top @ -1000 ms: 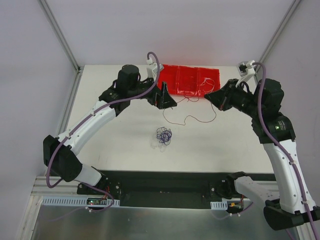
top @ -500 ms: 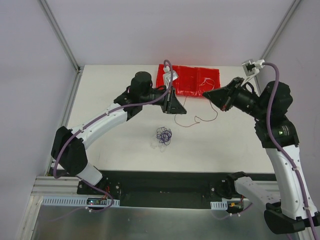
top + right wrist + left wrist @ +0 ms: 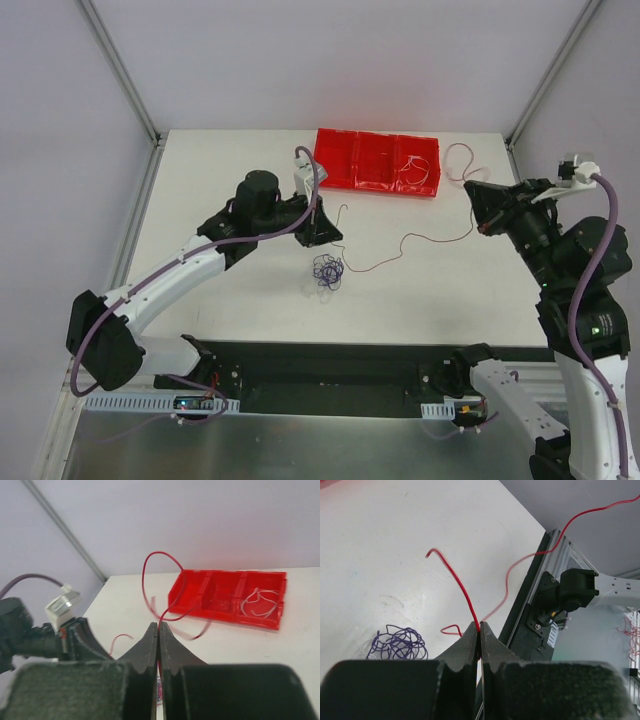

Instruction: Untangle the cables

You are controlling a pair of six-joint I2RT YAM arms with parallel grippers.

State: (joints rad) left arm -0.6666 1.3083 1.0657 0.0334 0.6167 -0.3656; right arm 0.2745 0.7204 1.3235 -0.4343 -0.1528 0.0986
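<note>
A thin red cable [image 3: 400, 241] runs slack across the white table between both grippers. My left gripper [image 3: 327, 232] is shut on one end; in the left wrist view the red cable [image 3: 460, 582] rises from the closed tips of that gripper [image 3: 480, 626]. My right gripper [image 3: 476, 196] is shut on the other end, where the red cable [image 3: 144, 572] loops up above the gripper's tips [image 3: 158, 625]. A dark purple cable clump [image 3: 327, 271] lies loose near the left gripper, also in the left wrist view [image 3: 397, 642]. A white cable [image 3: 418, 172] lies curled in the tray's right compartment.
A red three-compartment tray [image 3: 340, 160] sits at the table's back edge, also in the right wrist view [image 3: 200, 592]. A black rail and metal frame [image 3: 330, 365] line the near edge. White walls close in on the left, back and right.
The left gripper shut on the red cable and drew back toward the left and nearer. The right arm swung right with its end, pulling the red cable off the tray area.
</note>
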